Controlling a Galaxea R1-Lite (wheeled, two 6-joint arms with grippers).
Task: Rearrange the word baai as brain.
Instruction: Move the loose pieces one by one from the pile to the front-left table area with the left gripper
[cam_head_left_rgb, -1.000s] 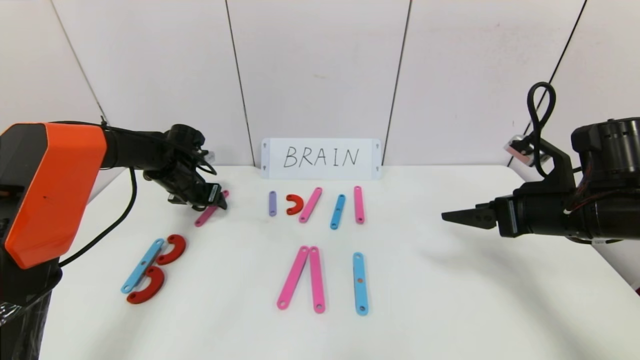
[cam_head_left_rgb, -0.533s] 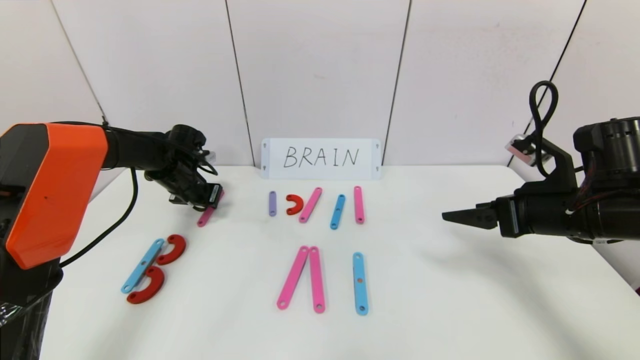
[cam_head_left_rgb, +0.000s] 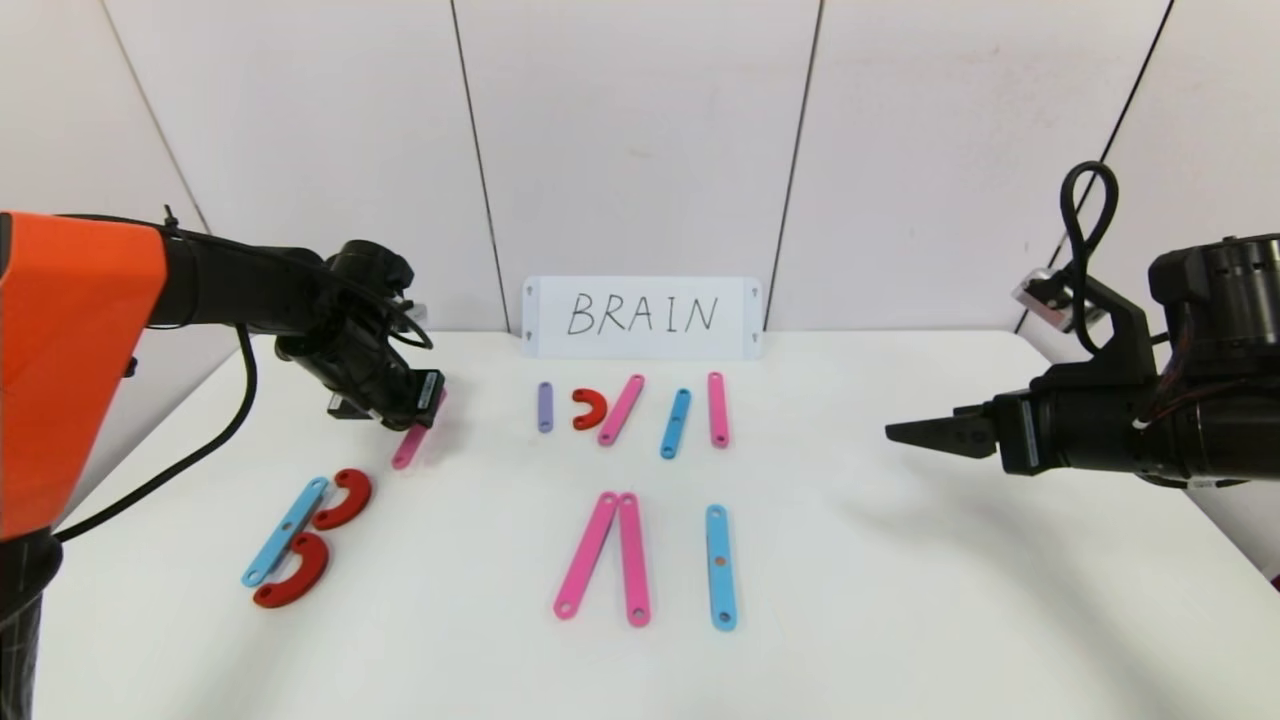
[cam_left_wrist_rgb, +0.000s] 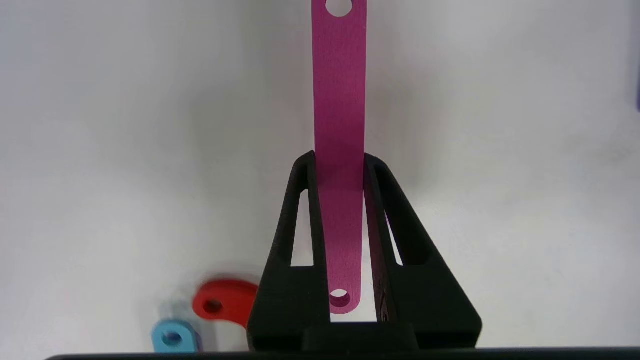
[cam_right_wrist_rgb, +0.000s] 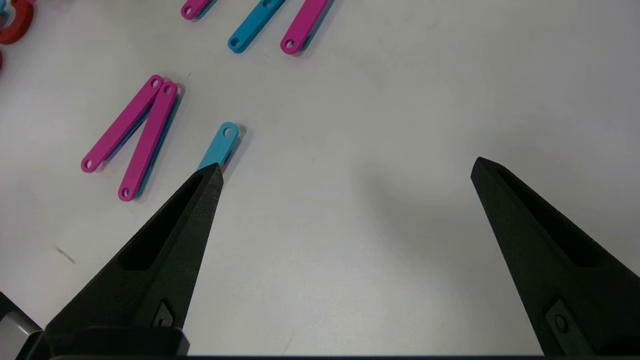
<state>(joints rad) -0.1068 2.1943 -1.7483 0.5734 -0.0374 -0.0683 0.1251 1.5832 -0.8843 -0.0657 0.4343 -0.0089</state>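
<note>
1. Nearest on the white table (cam_head_left_rgb: 900, 620), two long pink bars (cam_head_left_rgb: 606, 556) form a narrow wedge beside an upright blue bar (cam_head_left_rgb: 720, 566).
2. At the near left, a blue bar with two red half-rings (cam_head_left_rgb: 300, 540) makes a B.
3. The right gripper (cam_head_left_rgb: 905, 433) hovers at the right, its fingers spread wide with nothing between them.
4. The left gripper (cam_head_left_rgb: 425, 400) is clamped on a long pink bar (cam_left_wrist_rgb: 339, 125).
5. Farther back lies a row of small pieces (cam_head_left_rgb: 630, 410), then the BRAIN card (cam_head_left_rgb: 642, 316).
</note>
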